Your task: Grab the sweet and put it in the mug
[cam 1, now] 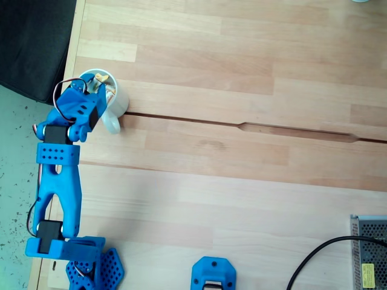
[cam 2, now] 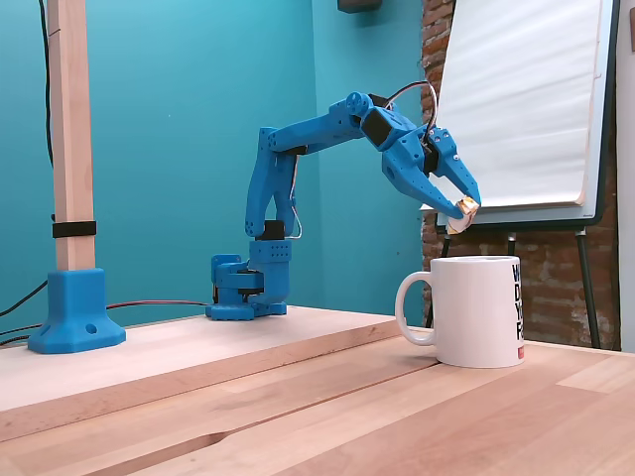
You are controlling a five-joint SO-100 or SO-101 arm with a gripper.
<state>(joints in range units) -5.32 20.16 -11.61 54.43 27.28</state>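
The white mug (cam 2: 476, 309) stands on the wooden table with its loop handle (cam 2: 412, 309) toward the arm's base; from above the mug (cam 1: 118, 96) sits near the table's left edge. My blue gripper (cam 2: 459, 213) hangs a little above the mug's mouth, shut on the sweet (cam 2: 460, 215), a small white and orange-gold candy pinched at the fingertips. In the fixed view from above, the gripper (cam 1: 100, 81) covers part of the mug's opening and the sweet (cam 1: 100, 79) shows over the pale interior.
A blue post base (cam 2: 76, 309) holding a wooden upright stands at the left. A grey power supply (cam 1: 370, 252) with a black cable lies at the bottom right corner from above. A groove (cam 1: 254, 127) runs across the tabletop. A blue mount (cam 1: 214, 275) sits at the near edge.
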